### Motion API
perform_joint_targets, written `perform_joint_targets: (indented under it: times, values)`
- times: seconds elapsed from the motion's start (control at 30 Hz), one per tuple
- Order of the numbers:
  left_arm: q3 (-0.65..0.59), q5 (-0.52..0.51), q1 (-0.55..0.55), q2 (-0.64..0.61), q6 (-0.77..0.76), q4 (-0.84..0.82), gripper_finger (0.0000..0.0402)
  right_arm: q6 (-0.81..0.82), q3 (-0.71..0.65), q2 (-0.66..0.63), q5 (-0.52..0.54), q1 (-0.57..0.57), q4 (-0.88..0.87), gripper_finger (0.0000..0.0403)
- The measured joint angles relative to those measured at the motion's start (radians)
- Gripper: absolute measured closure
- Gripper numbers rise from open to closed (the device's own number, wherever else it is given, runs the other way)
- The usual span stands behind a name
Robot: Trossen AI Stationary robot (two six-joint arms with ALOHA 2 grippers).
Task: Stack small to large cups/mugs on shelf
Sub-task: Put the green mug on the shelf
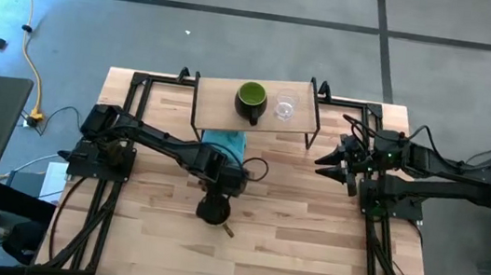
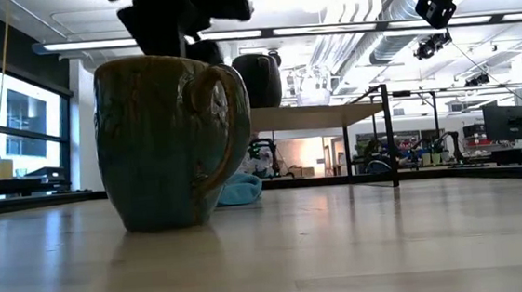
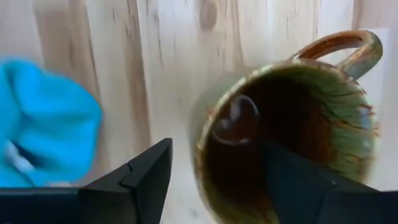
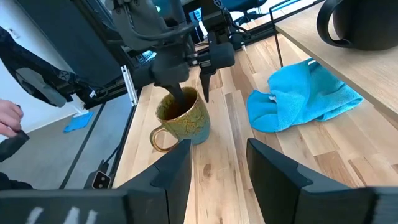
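Observation:
The brown mug (image 3: 292, 124) stands upright on its base on the wooden table, near the middle (image 1: 213, 212), with its handle (image 3: 348, 46) toward the near right. My left gripper (image 3: 217, 146) hangs open over it, pointing down. One finger (image 4: 179, 98) is inside the mug and the other finger (image 3: 149, 174) is outside its wall, on the side opposite the handle. The shelf (image 1: 223, 92) at the far edge carries the green-lined mug (image 1: 250, 101) and the clear glass cup (image 1: 285, 108), side by side. My right gripper (image 1: 332, 162) waits open above the table's right side.
A teal cloth (image 1: 226, 140) lies crumpled on the table between the shelf and the brown mug, under my left arm. The shelf's black legs (image 1: 311, 136) stand at the far side. A person's hand (image 4: 9, 118) shows beyond the table's near edge.

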Motion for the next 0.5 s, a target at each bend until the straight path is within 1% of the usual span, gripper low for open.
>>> perform_joint_targets:
  times: [0.3, 0.4, 0.5]
  values:
    - [0.000, 0.066, 0.000, 0.000, -0.420, -0.028, 0.0185, -0.043, 0.000, 0.000, 0.000, 0.000, -0.005, 0.0258]
    - [0.000, 0.068, 0.000, 0.000, -0.566, -0.044, 0.0185, -0.043, 0.000, 0.000, -0.001, 0.000, -0.005, 0.0258]
    - [0.000, 0.068, 0.000, 0.000, -0.668, -0.050, 0.0185, -0.052, 0.000, 0.000, -0.011, 0.000, -0.004, 0.0258]
